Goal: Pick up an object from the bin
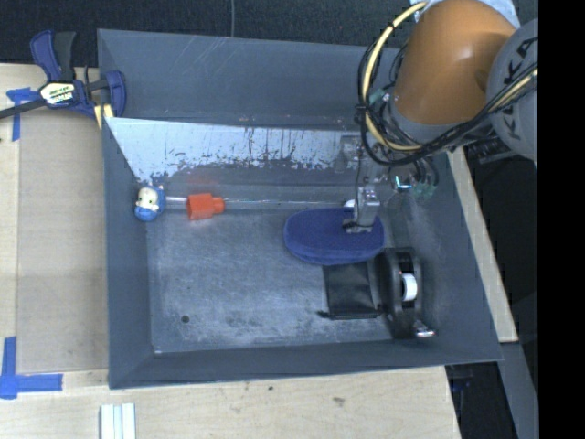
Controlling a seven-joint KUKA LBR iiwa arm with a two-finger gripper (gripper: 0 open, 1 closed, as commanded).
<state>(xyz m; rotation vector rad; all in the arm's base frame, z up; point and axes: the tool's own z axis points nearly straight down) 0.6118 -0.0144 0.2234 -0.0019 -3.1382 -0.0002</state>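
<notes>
Nearest the front edge of the bin [131,273], toward its right front corner, lies a black boxy thing [358,291] with a white roll set into its right side. It touches, or very nearly touches, the near rim of the flat blue oval piece [324,238] just behind it. That blue piece rests flat on the bin floor, right of the middle, and its long axis runs roughly left to right, parallel to the back wall. The gripper [363,219] stands straight down over the right end of the oval, on its far side. Its tip seems to be at the blue surface or just above it, and I cannot tell whether it is spread or closed. So the bulk of the blue piece lies left of the gripper and slightly nearer the front, with only the end under the tip. My judgement is that a grasp here would take the oval by its thin right end, so it could tilt or slip, and the black thing close by leaves little room on the near side. Farther back and well apart to the left, near the back wall, sit an orange block [206,207] and, just beside it by the left back corner, a small blue-and-white figure [146,205].
</notes>
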